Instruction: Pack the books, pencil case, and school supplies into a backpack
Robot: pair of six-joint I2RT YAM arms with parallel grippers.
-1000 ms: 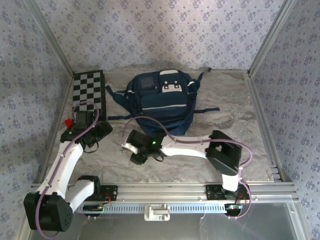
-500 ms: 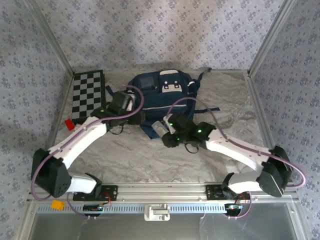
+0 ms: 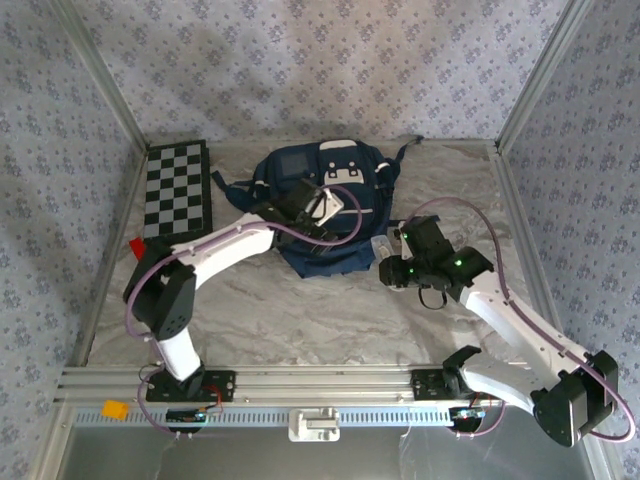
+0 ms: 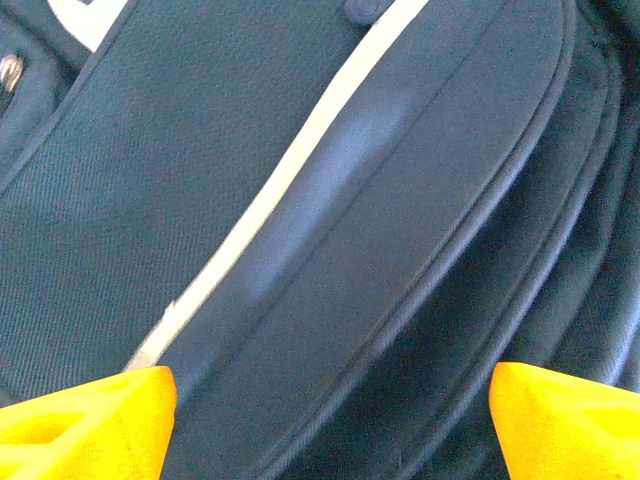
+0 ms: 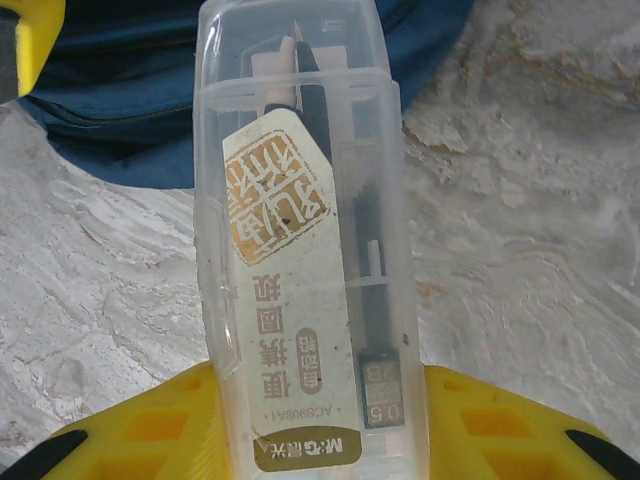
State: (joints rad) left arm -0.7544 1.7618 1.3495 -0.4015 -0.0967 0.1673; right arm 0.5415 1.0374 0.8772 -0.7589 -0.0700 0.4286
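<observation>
Right wrist: right gripper [image 5: 312,425] pinches only the school supplies' [image 5: 300,200] near end, so they may pivot loose short of the backpack [image 5: 110,100] ahead-left; left gripper [image 4: 325,425] gapes wide.

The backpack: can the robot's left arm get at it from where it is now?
Probably yes. The left pincer hangs open right above the backpack. Its wrist view shows navy fabric and a white stripe lying between the yellow fingers, with nothing in the way.
</observation>
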